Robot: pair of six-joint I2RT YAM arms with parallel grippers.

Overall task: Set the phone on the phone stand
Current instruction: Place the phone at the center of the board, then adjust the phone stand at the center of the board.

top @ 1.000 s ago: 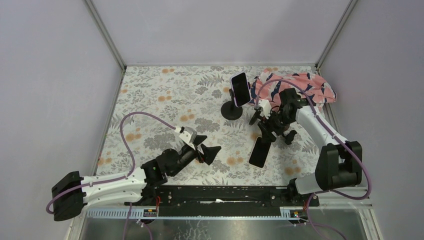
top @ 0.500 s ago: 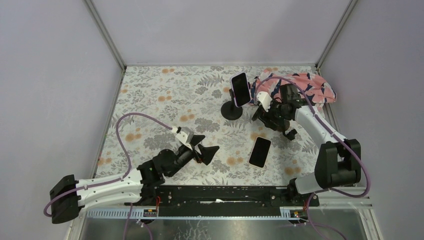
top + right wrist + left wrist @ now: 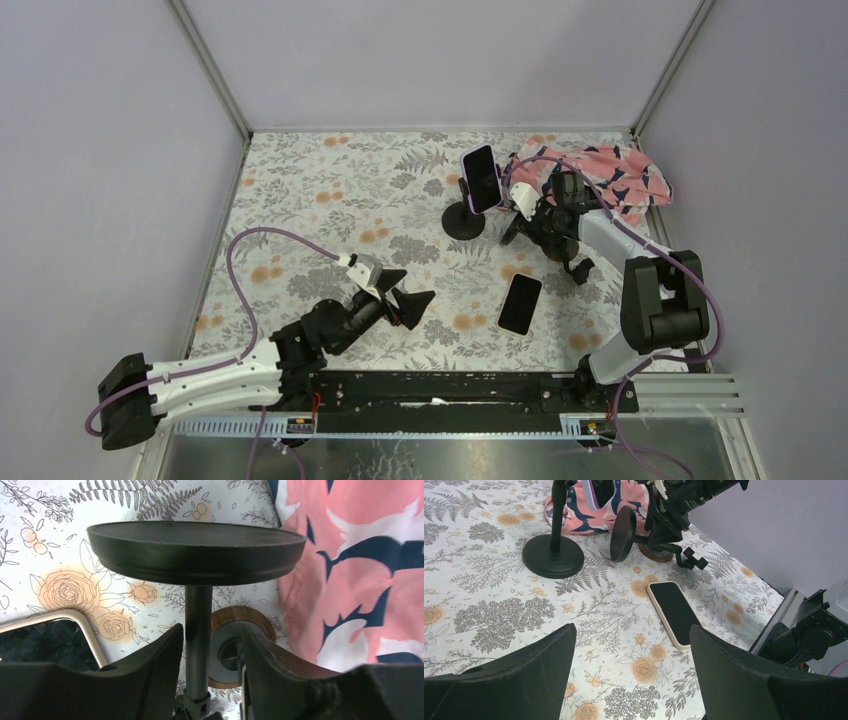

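Black-screened and face up, the phone (image 3: 520,303) lies flat on the floral counter (image 3: 320,200), on the arms' side of the upright stand (image 3: 464,222) and off to its right, touched by neither pincer. That upright stand carries a purple-cased phone (image 3: 481,178) at its top. Just right of its base a second stand, the tipped stand (image 3: 512,232), lies on its side with its round black foot on edge, facing the upright stand. A pink cloth (image 3: 600,175) is bunched behind it.

From its base at the near right the right arm goes up and folds back over, its forearm reaching left toward the upright stand with the wrist low over the tipped stand. The right pincer (image 3: 212,635) sits astride that stand's thin stem, its jaws part-spread: one finger is close against the stem, and a gap shows on the other side.

Stretched low and nearly straight, the left arm runs from the near left corner toward the middle of the counter, aimed at the upright stand but well short of it. The left pincer (image 3: 631,635) is spread wide and holds nothing, and the phone is in sight between its fingers
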